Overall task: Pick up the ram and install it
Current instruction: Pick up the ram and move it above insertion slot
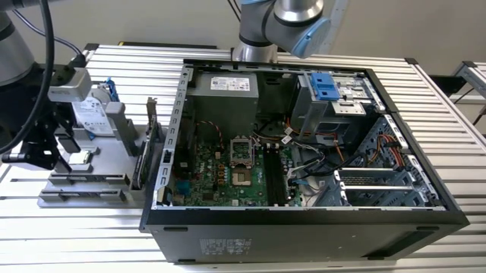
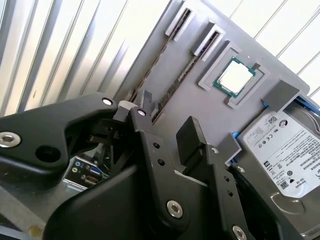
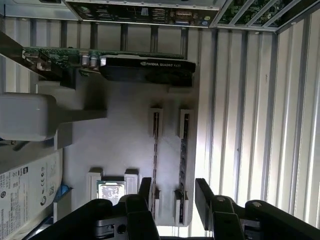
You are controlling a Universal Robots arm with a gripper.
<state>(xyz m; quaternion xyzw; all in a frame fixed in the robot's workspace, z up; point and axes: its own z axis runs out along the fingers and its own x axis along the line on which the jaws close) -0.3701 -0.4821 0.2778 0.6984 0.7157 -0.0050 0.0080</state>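
Tool (image 3: 173, 182) is open: both black fingers (image 3: 146, 186) are apart and clamp nothing. The ram (image 3: 183, 155), a long narrow dark-green memory stick with black chips, stands on its edge in a slot of the flat grey fixture plate (image 3: 125, 145). Its near end runs in between the tool's fingers. In the second wrist view the same ram (image 2: 175, 85) runs slantwise away from the fingertips. A second thin dark strip (image 3: 155, 160) stands in the neighbouring slot, just outside one finger; don't confuse the two.

The step in hand, as I judge it, is lining up for the grasp.
- The ram looks nearer one finger than the other, so centre the tool over it before closing.
- Keep the finger faces parallel to the board's flat sides.
- Take it on the flats, not the edge, because the board is thin and rigid and the chips stand slightly proud.
- Lift straight out of the slot. Tilting could jam it against the grey end blocks.

Materials:
- The fixture plate is matte and plastic-looking.
- The silver square processor chip (image 3: 111, 191) sits in a pocket on the far side of the neighbouring slot from the ram.
- The silver hard drive (image 2: 285, 150) with a white label lies beyond the chip, well clear of the fingers.
- The upright green-and-black expansion card (image 3: 145, 67) stands ahead of the tool, past the slots.
- The ribbed aluminium desk (image 3: 250, 125) looks shiny and grooved.
- The open black computer case (image 1: 304, 227) stands just beside the fixture, off from the tool.
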